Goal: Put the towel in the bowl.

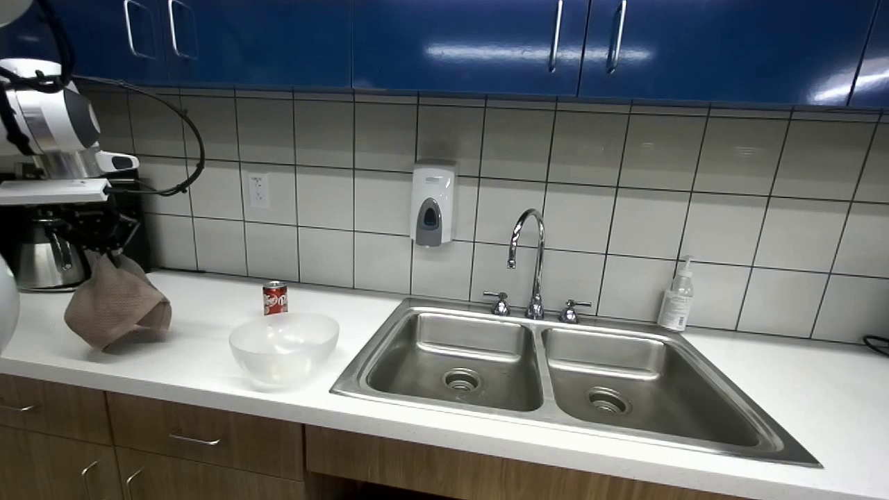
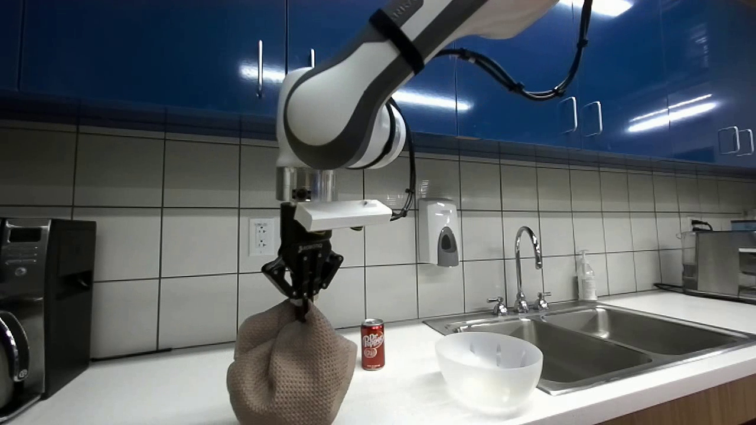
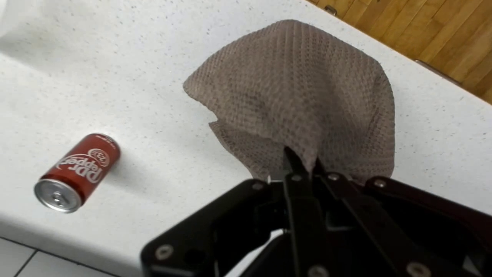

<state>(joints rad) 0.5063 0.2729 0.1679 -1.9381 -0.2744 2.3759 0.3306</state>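
The brown waffle-weave towel point(image 1: 118, 305) hangs bunched from my gripper point(image 1: 114, 255) at the left of the counter; it also shows in an exterior view point(image 2: 292, 369). In the wrist view, my gripper point(image 3: 303, 157) is shut on a pinched fold of the towel point(image 3: 296, 80). The towel hangs low over the counter; I cannot tell whether its lower edge touches. The translucent white bowl point(image 1: 283, 354) stands upright to the right of the towel, apart from it; it also shows in an exterior view point(image 2: 489, 375). No towel shows inside it.
A red soda can point(image 1: 275, 298) stands behind the bowl, near the wall; it shows in the wrist view point(image 3: 78, 171). A double steel sink point(image 1: 458, 403) with a faucet point(image 1: 538, 264) lies right of the bowl. A coffee maker point(image 2: 65, 307) stands at the left.
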